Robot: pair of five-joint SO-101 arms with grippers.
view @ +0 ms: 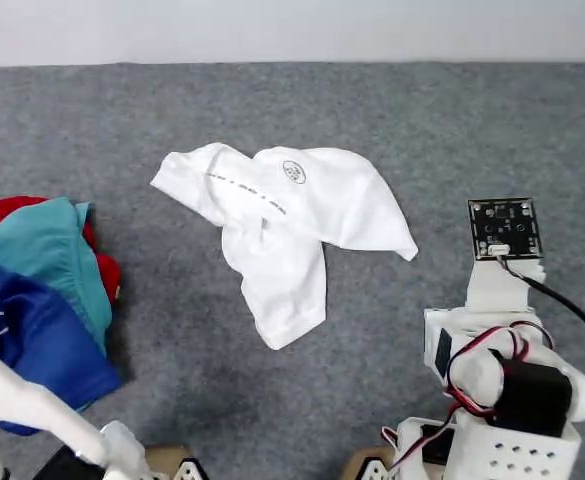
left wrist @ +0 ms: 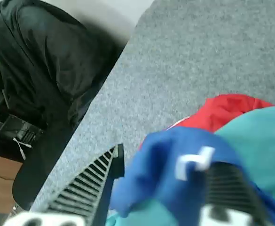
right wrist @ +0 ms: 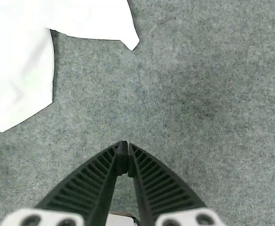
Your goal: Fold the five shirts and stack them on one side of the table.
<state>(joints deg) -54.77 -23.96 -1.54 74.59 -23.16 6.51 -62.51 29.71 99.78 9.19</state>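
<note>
A crumpled white shirt [view: 282, 220] lies unfolded in the middle of the grey table, and its lower corner [right wrist: 19, 70] shows in the right wrist view. At the table's left side a red shirt [view: 2, 212], a teal shirt [view: 52, 250] and a blue shirt [view: 32, 340] lie heaped together. My left gripper [left wrist: 170, 157] is open at this heap, with the blue shirt [left wrist: 170, 165] bunched between its fingers, and teal [left wrist: 259, 136] and red [left wrist: 226, 110] cloth beyond. My right gripper [right wrist: 124, 148] is shut with nothing in it, over bare table to the right of the white shirt.
The right arm's body [view: 502, 380] stands at the front right and the left arm [view: 12, 400] at the front left. The table's left edge [left wrist: 104, 108] runs close to the heap, with a black bag [left wrist: 38, 61] beyond it. Bare table [view: 452, 130] stretches behind and right of the white shirt.
</note>
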